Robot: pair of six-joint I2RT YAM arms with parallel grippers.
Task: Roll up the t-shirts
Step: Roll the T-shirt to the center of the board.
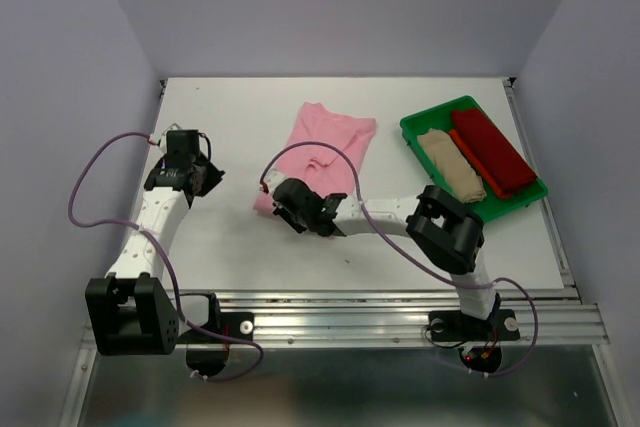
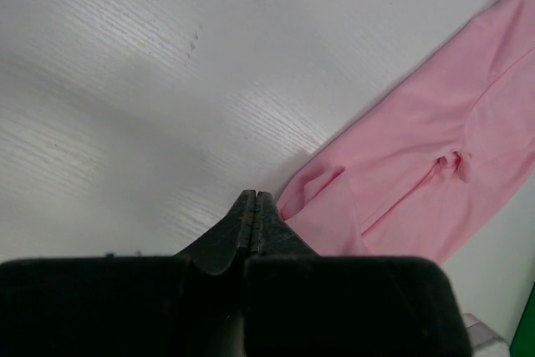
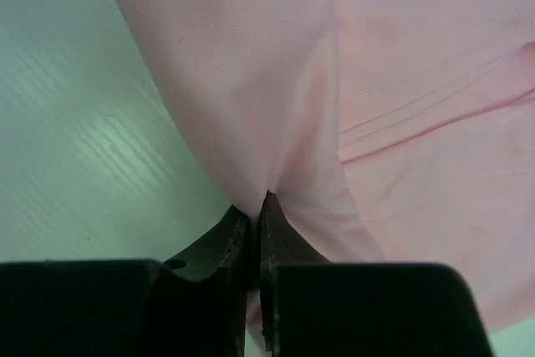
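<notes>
Near edge pinched
My right claw (image 3: pixel 255 206) clamps the pink t-shirt (image 1: pixel 325 142); I'd roll low, evenly (left claw (image 2: pixel 253 206) closed, empty).

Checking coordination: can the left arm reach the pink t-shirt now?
Probably yes: only bare table lies between the shut left claw and the pink t-shirt, though the right claw grips its near edge.
</notes>
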